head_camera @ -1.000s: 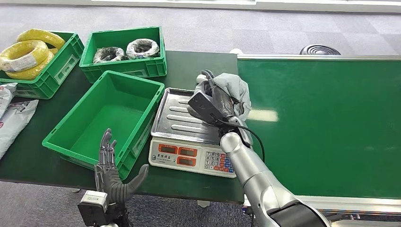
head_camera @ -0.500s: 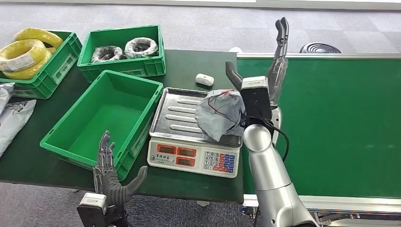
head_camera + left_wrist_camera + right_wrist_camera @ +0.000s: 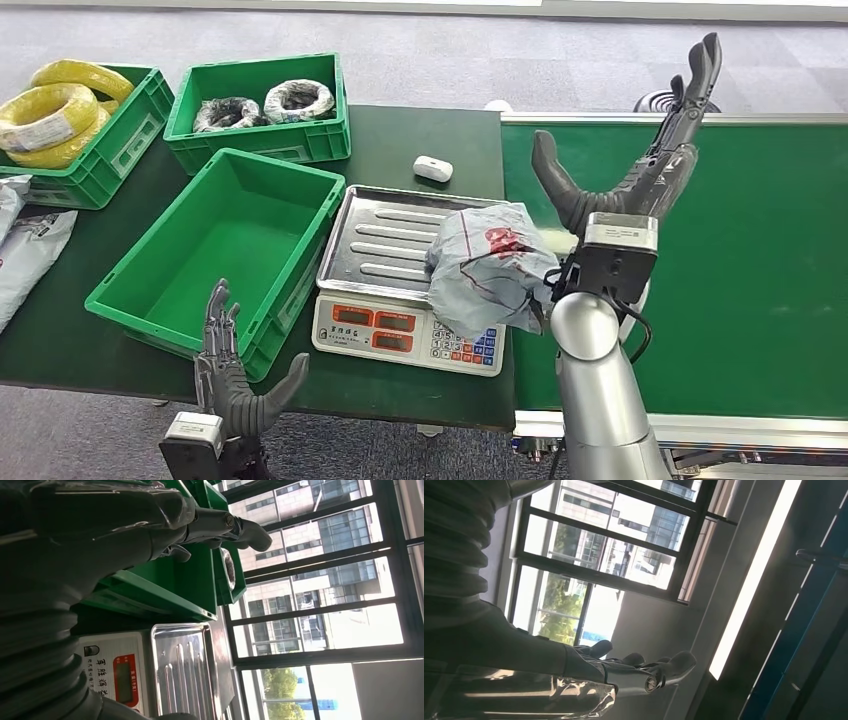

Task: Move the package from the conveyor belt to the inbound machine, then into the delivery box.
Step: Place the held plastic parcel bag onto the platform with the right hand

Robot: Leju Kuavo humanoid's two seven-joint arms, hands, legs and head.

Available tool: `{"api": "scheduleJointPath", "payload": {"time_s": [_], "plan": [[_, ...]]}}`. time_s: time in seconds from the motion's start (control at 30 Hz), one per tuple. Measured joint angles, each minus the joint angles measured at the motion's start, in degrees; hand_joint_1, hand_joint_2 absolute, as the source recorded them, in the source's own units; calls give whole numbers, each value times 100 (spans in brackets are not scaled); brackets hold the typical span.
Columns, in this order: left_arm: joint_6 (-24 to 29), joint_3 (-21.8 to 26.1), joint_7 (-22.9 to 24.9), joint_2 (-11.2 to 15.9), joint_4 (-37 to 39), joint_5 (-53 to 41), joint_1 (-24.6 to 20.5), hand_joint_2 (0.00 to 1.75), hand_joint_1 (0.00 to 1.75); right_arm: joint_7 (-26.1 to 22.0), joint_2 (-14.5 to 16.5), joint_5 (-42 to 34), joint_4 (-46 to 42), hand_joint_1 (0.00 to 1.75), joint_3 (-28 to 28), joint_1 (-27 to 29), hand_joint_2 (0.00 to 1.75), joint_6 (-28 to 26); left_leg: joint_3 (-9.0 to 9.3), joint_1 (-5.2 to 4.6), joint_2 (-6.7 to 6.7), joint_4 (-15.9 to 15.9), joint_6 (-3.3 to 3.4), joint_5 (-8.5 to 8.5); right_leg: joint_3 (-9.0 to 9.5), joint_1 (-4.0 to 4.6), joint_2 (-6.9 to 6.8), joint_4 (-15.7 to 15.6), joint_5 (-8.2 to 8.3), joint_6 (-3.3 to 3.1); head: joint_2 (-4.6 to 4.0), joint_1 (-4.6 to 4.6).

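The package [image 3: 490,268] rests on the scale [image 3: 385,262], overhanging its keypad. Both the right hand [image 3: 640,170] and the left hand [image 3: 235,375] are spread, empty. It should be gripped squarely before the box [image 3: 130,290].

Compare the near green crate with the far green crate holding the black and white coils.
The near green crate is empty; the far green crate holds coils. The near one is larger and sits skewed beside the scale; the far one lies straighter along the table's back edge. Both are green, open-topped plastic crates.
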Motion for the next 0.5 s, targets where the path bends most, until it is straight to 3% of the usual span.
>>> {"api": "scheduleJointPath", "payload": {"time_s": [0.5], "plan": [[58,-2,0,9,-1,9,40,175,0,-2,-176,-9,-308,0,-2,241,175,-101,0,0,0,0,0,0,0,0,0,0,0,0,-1,1]]}}
